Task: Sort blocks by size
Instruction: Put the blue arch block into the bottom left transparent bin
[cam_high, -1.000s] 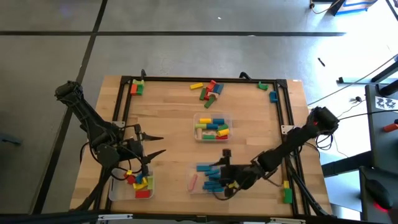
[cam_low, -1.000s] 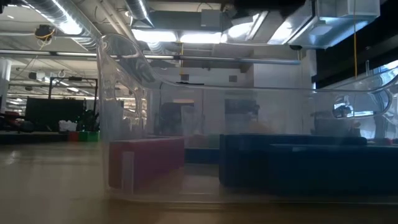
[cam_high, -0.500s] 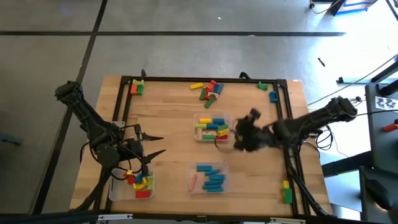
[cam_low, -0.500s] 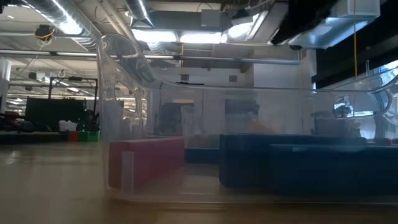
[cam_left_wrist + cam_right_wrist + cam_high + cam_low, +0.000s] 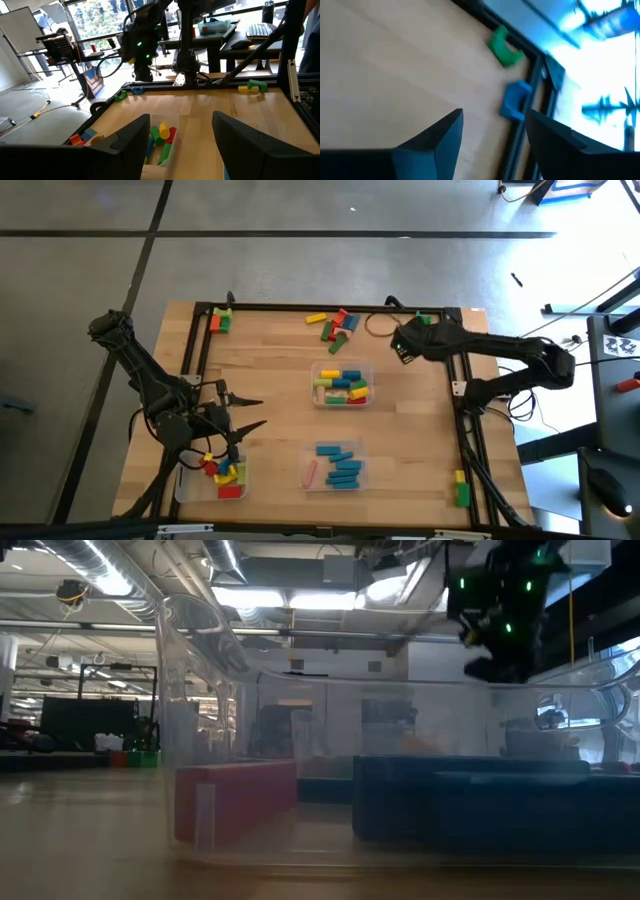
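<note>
In the last second the right gripper (image 5: 402,342) has been carried from the near clear plastic rectangular tray of blue bars (image 5: 335,465), past the middle tray, to the far right corner of the light wooden tabletop (image 5: 270,380). Its dark fingers (image 5: 432,140) are spread apart with nothing between them, so a blue bar is judged to have been left in the near tray and a fresh pick to be under way. In the right wrist view a small blue block (image 5: 514,101) and a green wedge-like block (image 5: 503,47) are framed just ahead, beside the black frame rail (image 5: 455,365); 1 of these 2 is taken as the next target.

At the near left corner the left gripper (image 5: 240,412) is held unmoved, fingers apart and empty, just beyond the clear tray of red and yellow cubes (image 5: 218,473).

Farther off, the middle tray of mixed yellow, green and blue blocks (image 5: 342,384) and the loose cluster of blocks (image 5: 335,325) at the far edge remain unsorted.

The exact shapes of the corner blocks are blurred, and the low view is largely blocked by a tray wall
</note>
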{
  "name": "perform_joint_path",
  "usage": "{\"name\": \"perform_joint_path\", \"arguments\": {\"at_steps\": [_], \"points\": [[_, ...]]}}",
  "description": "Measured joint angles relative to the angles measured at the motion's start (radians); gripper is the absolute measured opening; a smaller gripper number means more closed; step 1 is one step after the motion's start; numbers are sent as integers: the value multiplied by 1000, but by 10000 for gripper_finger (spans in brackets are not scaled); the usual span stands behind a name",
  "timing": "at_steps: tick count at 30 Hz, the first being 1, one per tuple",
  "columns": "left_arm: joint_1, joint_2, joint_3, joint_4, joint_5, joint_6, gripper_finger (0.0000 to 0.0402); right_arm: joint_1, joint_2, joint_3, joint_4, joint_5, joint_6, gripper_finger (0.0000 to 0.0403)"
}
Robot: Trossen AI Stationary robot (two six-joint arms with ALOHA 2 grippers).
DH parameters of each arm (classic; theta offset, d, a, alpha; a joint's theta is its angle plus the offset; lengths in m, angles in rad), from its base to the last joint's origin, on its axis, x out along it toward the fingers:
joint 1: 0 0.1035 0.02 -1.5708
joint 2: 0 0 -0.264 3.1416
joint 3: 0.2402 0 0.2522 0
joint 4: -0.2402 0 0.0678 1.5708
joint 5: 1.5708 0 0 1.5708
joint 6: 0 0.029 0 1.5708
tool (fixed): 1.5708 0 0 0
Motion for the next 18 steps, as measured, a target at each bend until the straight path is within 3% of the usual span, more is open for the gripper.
{"name": "perform_joint_path", "arguments": {"at_steps": [7, 18], "points": [[0, 0, 0, 0, 0, 5, 210, -229, 0, -112, 87, -47, -30, 215], [0, 0, 0, 0, 0, 7, 210, -396, 11, -198, 320, -122, -85, 215]]}}
